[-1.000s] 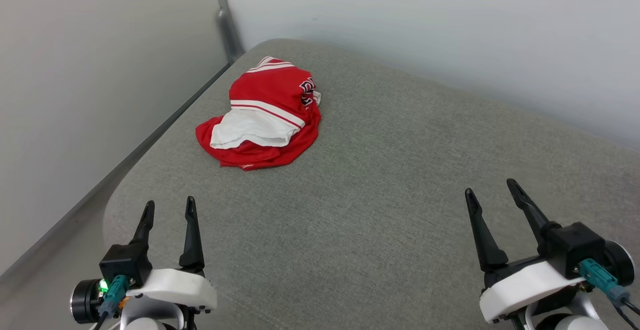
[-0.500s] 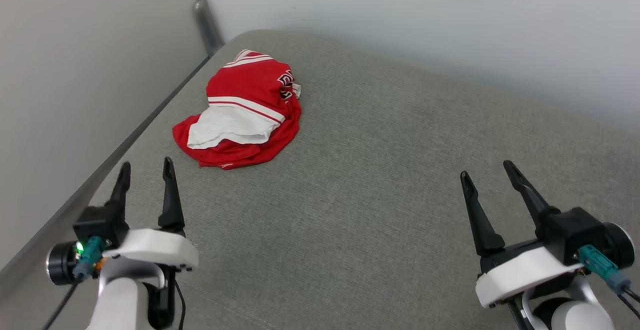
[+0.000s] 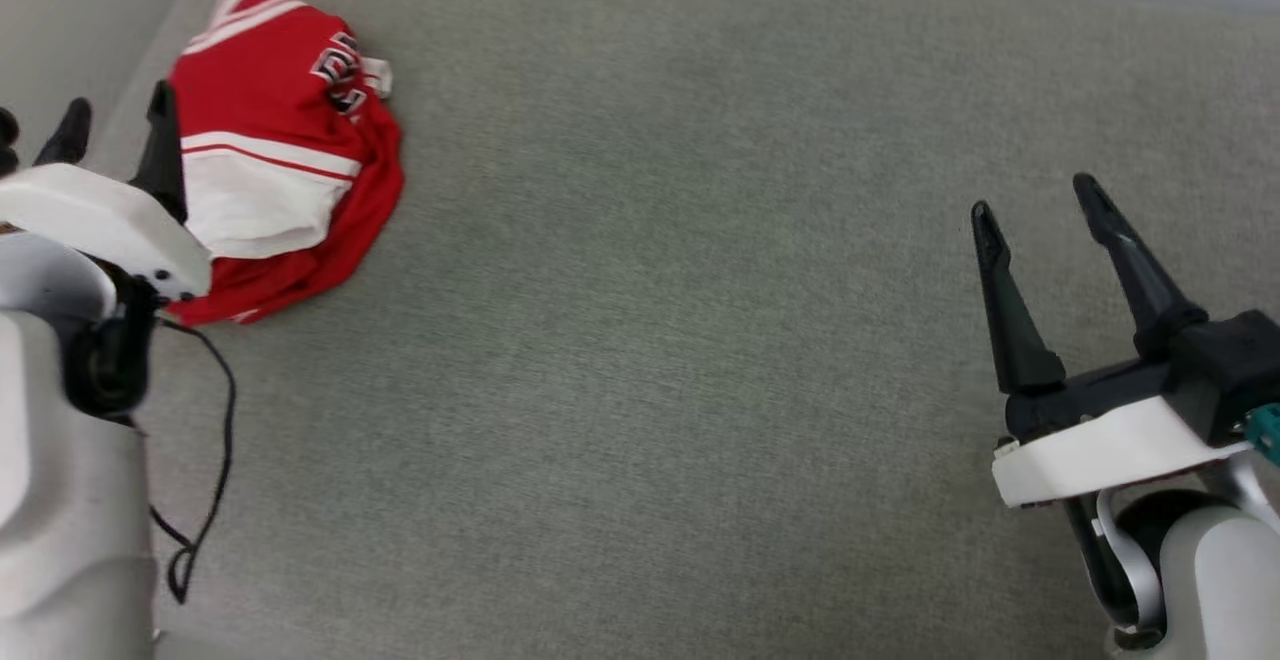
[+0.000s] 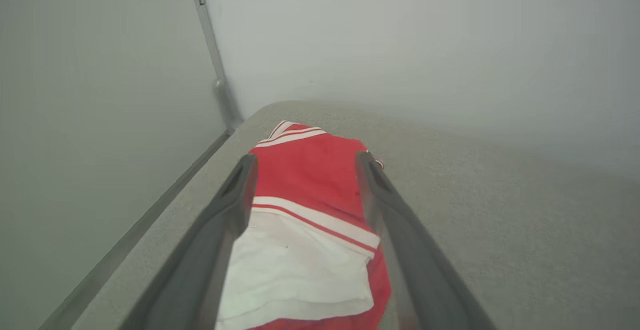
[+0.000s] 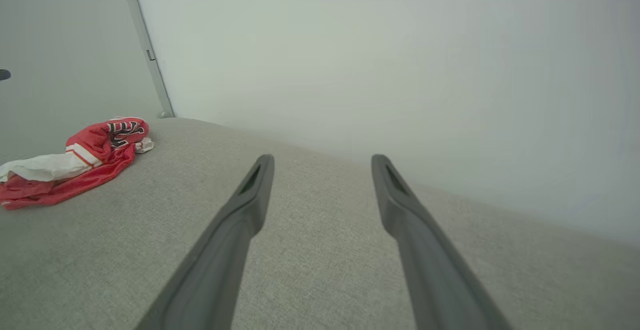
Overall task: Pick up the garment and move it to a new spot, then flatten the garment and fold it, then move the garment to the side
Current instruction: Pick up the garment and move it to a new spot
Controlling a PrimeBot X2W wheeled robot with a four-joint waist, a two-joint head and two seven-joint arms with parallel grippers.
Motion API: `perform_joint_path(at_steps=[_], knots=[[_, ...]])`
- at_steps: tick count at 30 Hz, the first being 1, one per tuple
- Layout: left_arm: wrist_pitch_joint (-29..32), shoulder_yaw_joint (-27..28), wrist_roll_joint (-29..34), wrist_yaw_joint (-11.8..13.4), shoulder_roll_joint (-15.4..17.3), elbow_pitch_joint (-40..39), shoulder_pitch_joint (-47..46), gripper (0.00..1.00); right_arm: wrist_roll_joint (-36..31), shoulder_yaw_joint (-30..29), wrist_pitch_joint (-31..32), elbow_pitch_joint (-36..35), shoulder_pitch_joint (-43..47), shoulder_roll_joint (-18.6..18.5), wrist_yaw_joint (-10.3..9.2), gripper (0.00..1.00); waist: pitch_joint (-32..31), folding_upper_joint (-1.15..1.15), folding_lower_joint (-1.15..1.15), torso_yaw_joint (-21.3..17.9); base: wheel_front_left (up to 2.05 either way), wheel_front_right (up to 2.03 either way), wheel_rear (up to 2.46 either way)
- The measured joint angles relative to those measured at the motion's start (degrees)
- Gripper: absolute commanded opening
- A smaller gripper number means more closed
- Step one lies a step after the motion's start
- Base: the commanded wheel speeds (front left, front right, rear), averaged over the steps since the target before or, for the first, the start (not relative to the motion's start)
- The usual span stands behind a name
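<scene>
The garment (image 3: 290, 155), a red jersey with white panels and striped trim, lies crumpled at the far left of the grey cushion (image 3: 650, 290). My left gripper (image 3: 115, 120) hovers at its left edge, open, fingers spread with nothing between them. In the left wrist view the garment (image 4: 305, 230) sits framed between the two fingers, below the left gripper (image 4: 305, 162). My right gripper (image 3: 1035, 195) stands open over bare cushion at the right, far from the cloth. From the right wrist view the garment (image 5: 75, 162) lies at the far left, well beyond the right gripper (image 5: 322, 160).
Pale walls (image 4: 400, 45) close in behind and to the left of the cushion, meeting at a grey corner strip (image 4: 212, 55). A black cable (image 3: 205, 460) hangs from my left arm. The cushion's left edge (image 4: 150, 230) runs close to the garment.
The head camera has tilted down, shifting the whole picture. My left gripper has moved forward to the garment's edge. The right gripper has moved too, still open.
</scene>
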Motion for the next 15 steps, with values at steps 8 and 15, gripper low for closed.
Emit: perform_joint_path(at_steps=[8,15], knots=[[22.5,3.5,-4.8,1.21,8.89,9.56,-4.91,1.0,0.71,0.77,-2.52,1.44,-4.15,0.05,0.0,1.0,9.1,0.0,0.0,-6.37,0.0,0.0,0.0],[36.3,4.83,-6.54,4.79,12.99,12.81,-6.13,1.0,1.52,1.02,-4.32,3.91,-5.35,0.37,0.0,1.0,13.65,0.0,-0.01,-10.58,0.0,0.0,0.0]])
